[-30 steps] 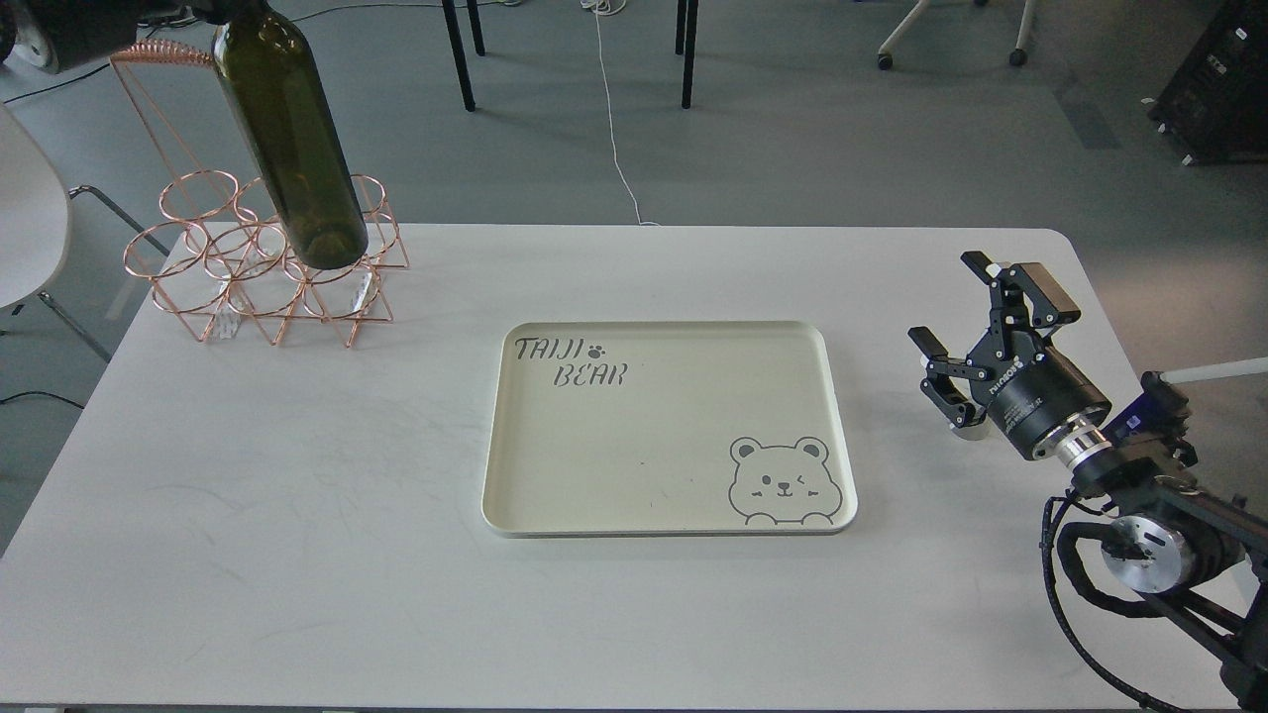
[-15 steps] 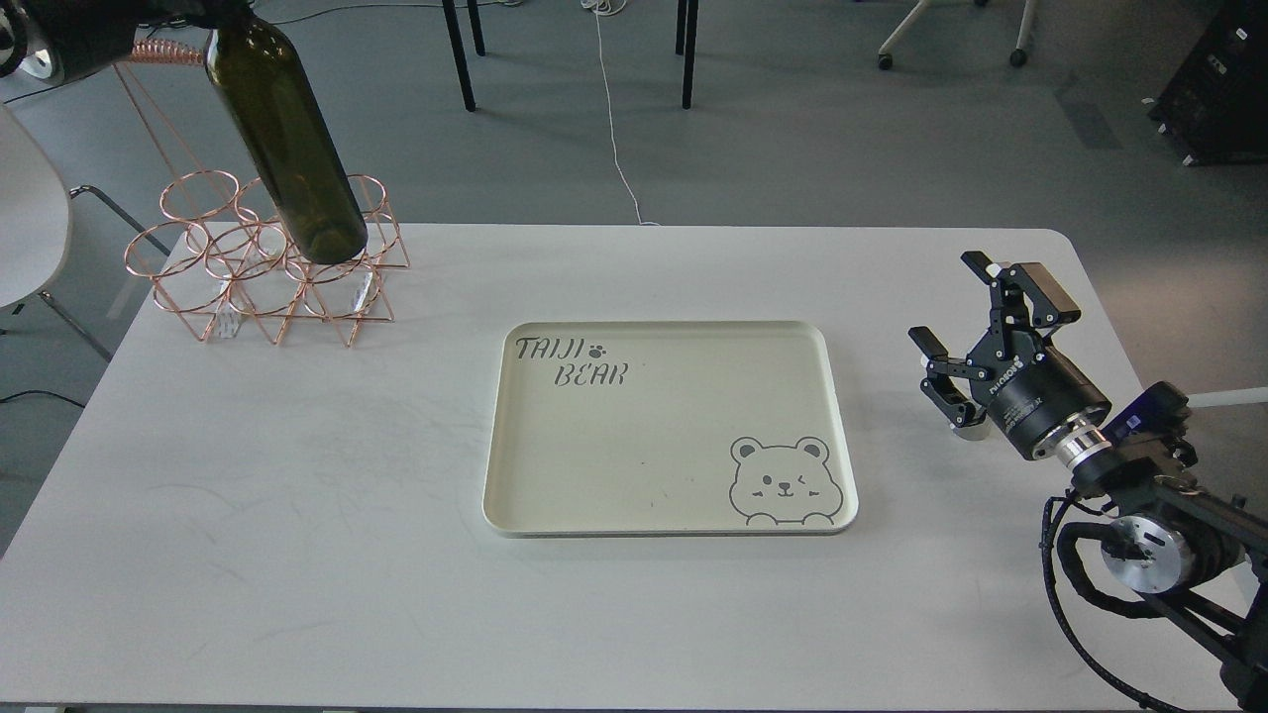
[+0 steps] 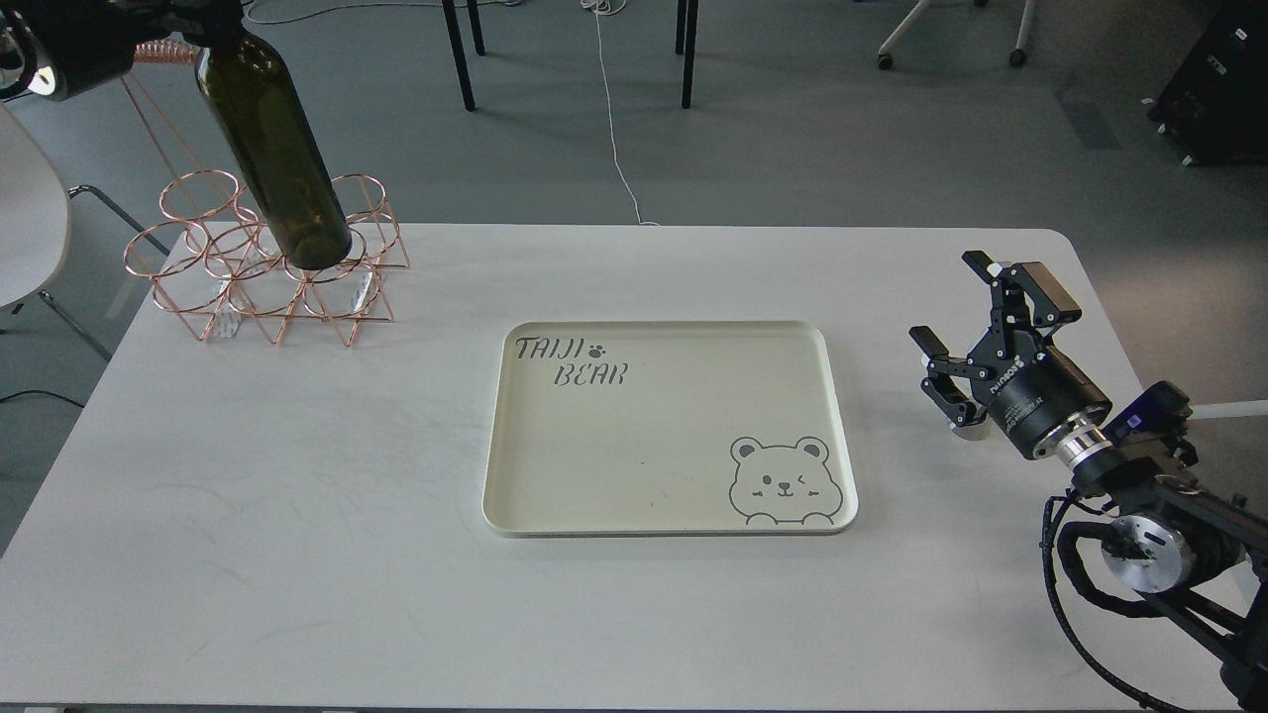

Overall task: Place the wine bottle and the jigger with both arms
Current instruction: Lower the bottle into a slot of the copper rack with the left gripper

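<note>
The wine bottle (image 3: 277, 149) is dark olive green and hangs tilted at the far left, neck up and to the left. Its base is level with the upper rings of a copper wire rack (image 3: 267, 267). My left gripper (image 3: 203, 15) is a dark mass at the top edge, shut on the bottle's neck, which it hides. My right gripper (image 3: 953, 302) is open and empty, hovering right of the cream tray (image 3: 515, 436). A small shiny steel piece (image 3: 968, 429) shows just under its lower finger. I cannot tell whether that piece is the jigger.
The tray has "TAIJI BEAR" lettering and a bear drawing and lies mid-table with nothing on it. The white table (image 3: 297, 515) ends in a rounded far right corner. A white chair (image 3: 30, 228) stands off the left edge. Chair legs and a cable are on the floor behind.
The bottle has moved a little left and lower, but its base is still over the right-middle part of the rack. The right arm has hardly moved.
</note>
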